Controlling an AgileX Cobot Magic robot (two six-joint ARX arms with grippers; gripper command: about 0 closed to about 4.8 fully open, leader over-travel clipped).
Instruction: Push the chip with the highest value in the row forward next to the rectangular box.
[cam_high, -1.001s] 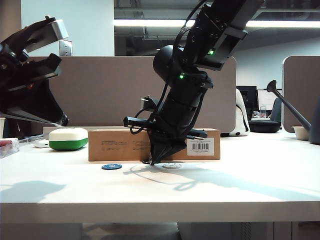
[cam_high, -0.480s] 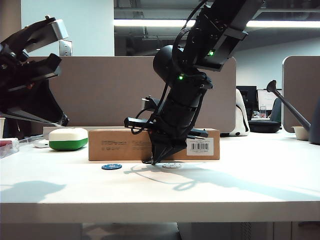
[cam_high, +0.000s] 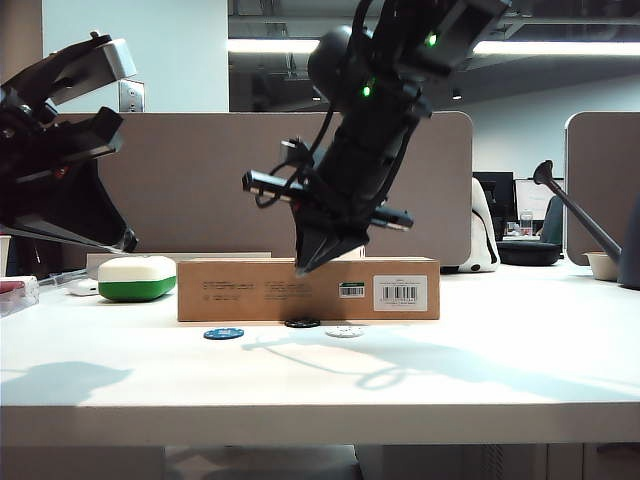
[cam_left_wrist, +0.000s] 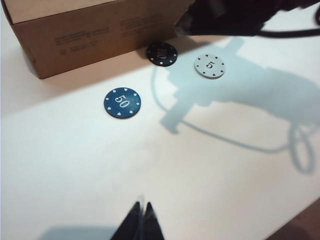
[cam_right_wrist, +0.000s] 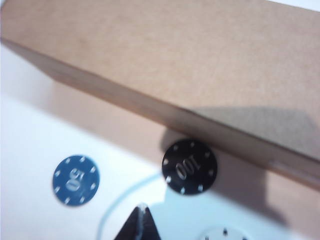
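The black chip (cam_high: 302, 323) marked 100 lies flat on the white tabletop (cam_high: 320, 375), right up against the front face of the rectangular box (cam_high: 240, 290); in the right wrist view it sits at the foot of the cardboard wall, touching or very nearly so. The blue chip (cam_high: 223, 333), marked 50, and the white chip (cam_high: 344, 331), marked 5, lie on either side of it, both nearer the tabletop's front edge, so the row (cam_left_wrist: 165, 75) is staggered, with the black chip set out of line toward the box.

The right gripper (cam_high: 303, 268) hangs in the air above the black chip, level with the box's top edge and clear of everything; jaws clenched to a single point, nothing between them. The left gripper (cam_left_wrist: 141, 222) is held well apart from the chips, on the near side of the tabletop, jaws likewise pressed together and empty.

A white-and-green case (cam_high: 137, 278) rests on the tabletop to the left of the box, well apart from the chips
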